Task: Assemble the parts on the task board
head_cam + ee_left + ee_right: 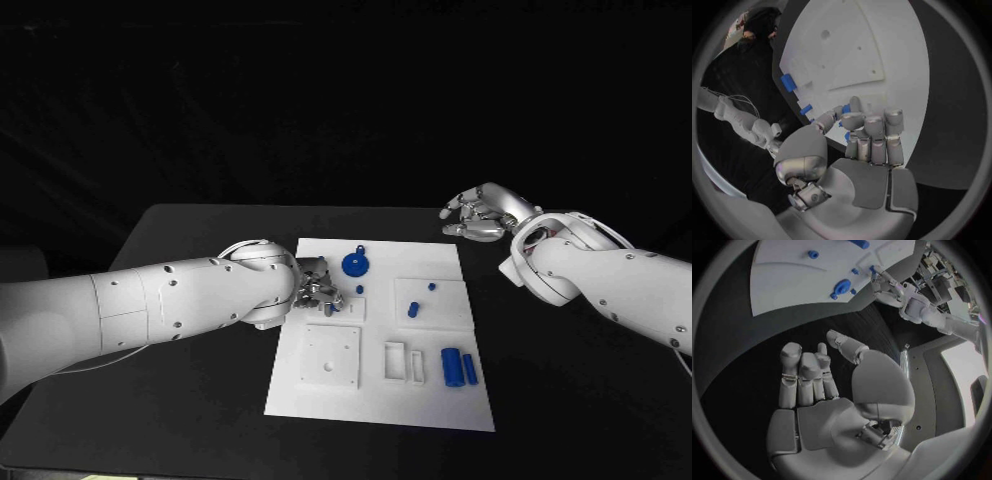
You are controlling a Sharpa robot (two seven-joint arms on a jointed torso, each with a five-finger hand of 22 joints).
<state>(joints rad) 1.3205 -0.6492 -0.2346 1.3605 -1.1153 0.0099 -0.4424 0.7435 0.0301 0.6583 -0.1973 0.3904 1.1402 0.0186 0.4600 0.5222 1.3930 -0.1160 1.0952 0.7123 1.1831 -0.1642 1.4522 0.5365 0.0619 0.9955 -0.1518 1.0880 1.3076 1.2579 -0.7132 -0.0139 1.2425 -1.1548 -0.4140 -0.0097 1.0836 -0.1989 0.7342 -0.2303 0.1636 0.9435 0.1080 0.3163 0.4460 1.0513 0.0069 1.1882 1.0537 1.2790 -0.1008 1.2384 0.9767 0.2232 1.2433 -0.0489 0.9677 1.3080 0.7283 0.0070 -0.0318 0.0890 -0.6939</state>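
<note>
Closest to my head camera lies the near edge of the task board, a white plate on the black table. Two blue cylinders lie side by side on it near that edge, just beside a pair of white slotted frames and a white square block.

My left hand sits over the board's left side — fingers curled in, and from the left wrist view they close around a small blue part that peeks out between them. How firmly it is held I cannot tell.

Farther back on the board, a blue disc with a knob rests near the far edge, and a small blue peg stands on a raised white panel.

My right hand hovers off the board, beyond its far right corner above the table, holding nothing — fingers loosely bent and a little apart.
</note>
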